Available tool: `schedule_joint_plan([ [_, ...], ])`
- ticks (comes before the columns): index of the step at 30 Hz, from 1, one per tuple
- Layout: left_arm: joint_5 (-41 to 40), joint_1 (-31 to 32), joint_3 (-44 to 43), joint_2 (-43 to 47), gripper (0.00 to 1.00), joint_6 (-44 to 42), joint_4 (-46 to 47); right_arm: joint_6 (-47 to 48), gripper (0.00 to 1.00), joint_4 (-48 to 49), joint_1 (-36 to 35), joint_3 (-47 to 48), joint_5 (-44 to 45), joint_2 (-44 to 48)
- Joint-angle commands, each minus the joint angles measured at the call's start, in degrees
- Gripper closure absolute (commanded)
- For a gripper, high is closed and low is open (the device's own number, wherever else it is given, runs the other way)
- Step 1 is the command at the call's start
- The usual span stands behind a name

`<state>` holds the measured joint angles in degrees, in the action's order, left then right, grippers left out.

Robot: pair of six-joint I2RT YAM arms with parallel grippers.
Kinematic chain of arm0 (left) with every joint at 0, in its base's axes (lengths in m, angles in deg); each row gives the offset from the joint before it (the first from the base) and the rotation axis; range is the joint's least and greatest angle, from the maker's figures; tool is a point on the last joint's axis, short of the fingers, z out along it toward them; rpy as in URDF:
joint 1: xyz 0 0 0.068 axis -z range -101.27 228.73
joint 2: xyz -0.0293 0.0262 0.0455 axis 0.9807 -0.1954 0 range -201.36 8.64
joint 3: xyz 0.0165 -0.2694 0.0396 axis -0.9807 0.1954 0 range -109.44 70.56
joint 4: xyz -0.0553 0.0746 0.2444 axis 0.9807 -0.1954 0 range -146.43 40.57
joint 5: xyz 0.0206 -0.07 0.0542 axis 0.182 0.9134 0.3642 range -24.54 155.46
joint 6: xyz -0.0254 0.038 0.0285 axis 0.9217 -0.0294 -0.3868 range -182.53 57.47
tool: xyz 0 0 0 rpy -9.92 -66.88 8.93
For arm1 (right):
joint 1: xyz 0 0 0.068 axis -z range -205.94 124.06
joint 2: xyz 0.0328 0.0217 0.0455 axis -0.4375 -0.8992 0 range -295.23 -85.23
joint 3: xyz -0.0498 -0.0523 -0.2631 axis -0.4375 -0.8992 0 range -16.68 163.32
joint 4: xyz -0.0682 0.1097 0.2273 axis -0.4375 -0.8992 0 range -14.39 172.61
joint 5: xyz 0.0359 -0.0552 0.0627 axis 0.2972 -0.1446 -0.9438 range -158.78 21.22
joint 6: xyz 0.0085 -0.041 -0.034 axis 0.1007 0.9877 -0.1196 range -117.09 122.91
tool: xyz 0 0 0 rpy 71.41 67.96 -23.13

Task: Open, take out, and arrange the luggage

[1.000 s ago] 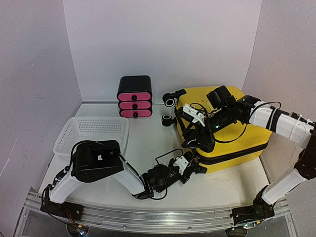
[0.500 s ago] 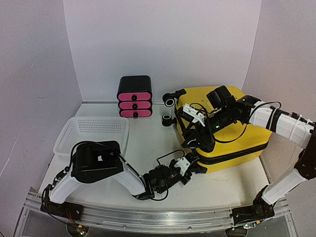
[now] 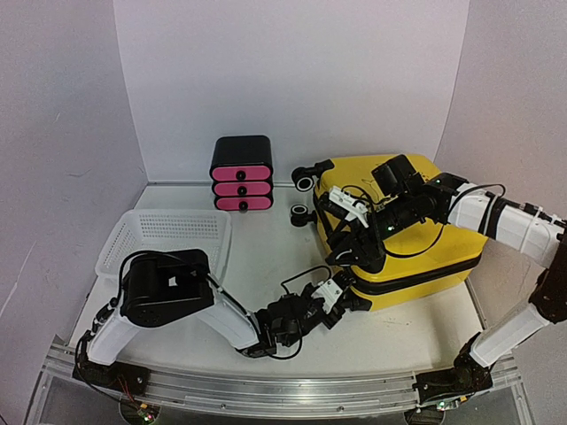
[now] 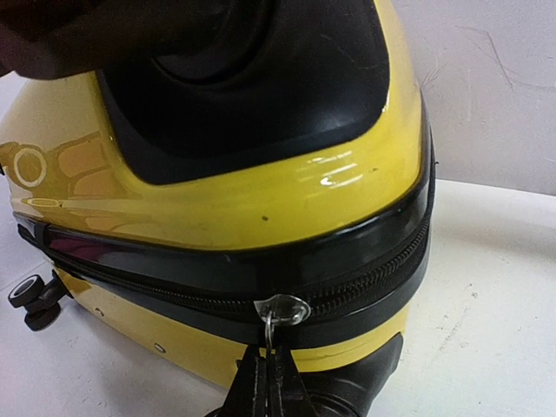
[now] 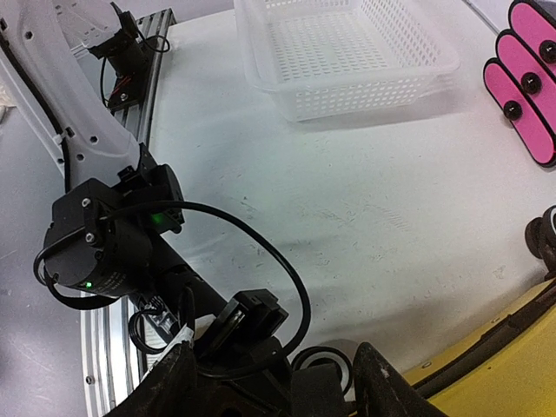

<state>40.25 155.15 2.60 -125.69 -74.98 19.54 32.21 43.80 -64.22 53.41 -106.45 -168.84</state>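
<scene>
Now left fingers [image 4: 253, 391] pinching zipper pull [image 4: 280, 310] on luggage [image 4: 261, 200]; right fingers [image 5: 387, 387] holding luggage near same corner.

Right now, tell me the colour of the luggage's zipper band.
Black zipper band, clearest in the left wrist view.

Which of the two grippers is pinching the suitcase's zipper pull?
The left gripper: it is shut on the silver zipper pull at the near corner of the yellow luggage. The right gripper is holding the luggage near the same corner.
</scene>
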Motion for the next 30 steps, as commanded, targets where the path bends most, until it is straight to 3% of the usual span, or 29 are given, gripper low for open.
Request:
schedule_joint_plan([
  [1, -3.49, -2.24, 1.09, 6.17, 1.0, 0.43, 4.27, -2.49, 1.0, 3.52, -0.65, 0.41, -3.3, 4.46],
  [8, -3.3, -7.12, 2.27, 6.1, 1.0, 3.31, 1.65, -2.28, 1.0, 2.93, -0.68, -1.31, -4.03, 6.25],
  [16, 4.1, -12.91, 1.87, 5.92, 1.0, 9.54, -1.73, -1.81, 1.0, 1.28, -0.65, -3.55, -4.22, 8.06],
  [24, 11.56, -13.75, 6.03, 7.61, 1.0, 11.92, 2.1, -2.25, 1.0, 0.71, -0.65, -4.84, -1.4, 9.48],
  [30, 17.12, -13.68, 5.48, 6.02, 1.0, 11.92, 3.85, -2.0, 1.0, -0.8, -0.65, -3.13, 5.85, 8.93],
])
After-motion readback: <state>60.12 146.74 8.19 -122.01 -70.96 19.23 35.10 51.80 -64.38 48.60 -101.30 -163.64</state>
